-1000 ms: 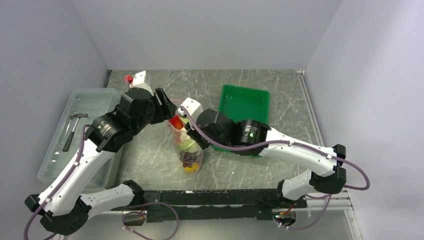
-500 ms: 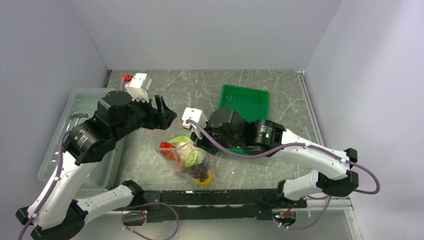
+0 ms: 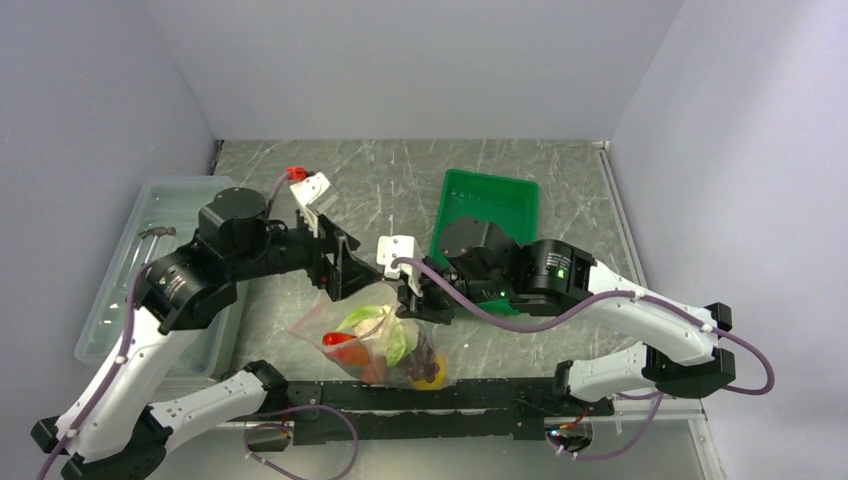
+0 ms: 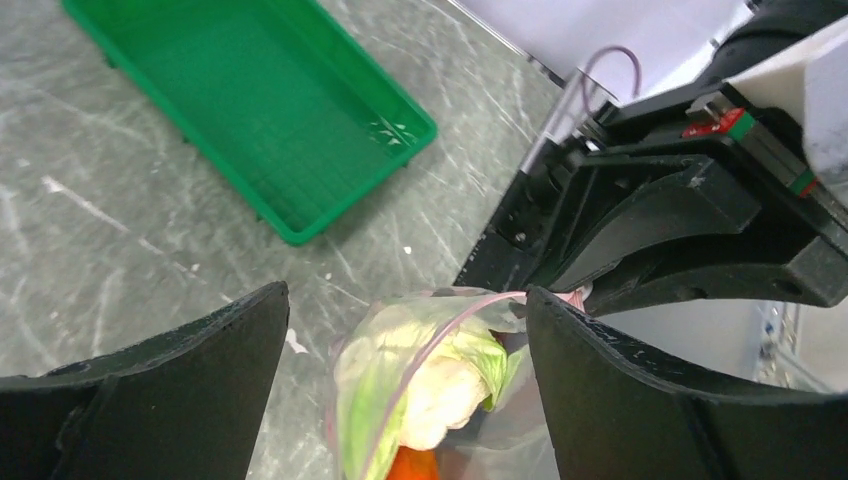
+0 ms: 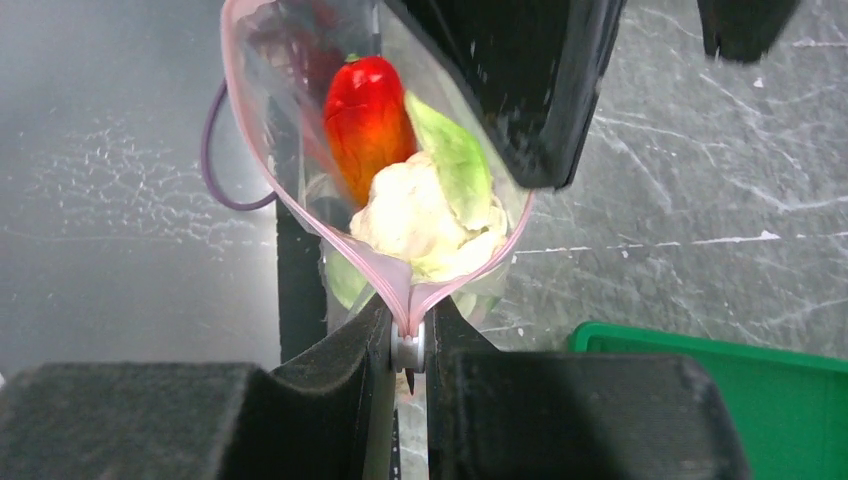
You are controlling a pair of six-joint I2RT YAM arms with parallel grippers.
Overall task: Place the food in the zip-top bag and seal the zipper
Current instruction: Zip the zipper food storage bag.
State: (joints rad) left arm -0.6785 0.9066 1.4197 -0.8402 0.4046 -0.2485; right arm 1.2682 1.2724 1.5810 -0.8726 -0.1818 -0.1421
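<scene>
The right gripper [image 5: 410, 345] is pinched tight on one end of the zipper [image 5: 400, 300], holding up that corner of the zip-top bag [image 3: 315, 325]; the left gripper [image 4: 405, 312] stands wide apart just above the bag's mouth, gripping nothing. The mouth gapes; the food [image 3: 385, 342] lies inside, with the red tomato-like piece [image 5: 368, 105] and leafy vegetable [image 5: 420, 215] nearest the opening; the bag's bottom hangs above the table [image 3: 400, 180], near the green tray [image 3: 490, 200].

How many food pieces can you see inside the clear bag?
4: red piece left, leafy vegetable centre, grapes right, yellow fruit at the bottom corner; others may be hidden.
</scene>
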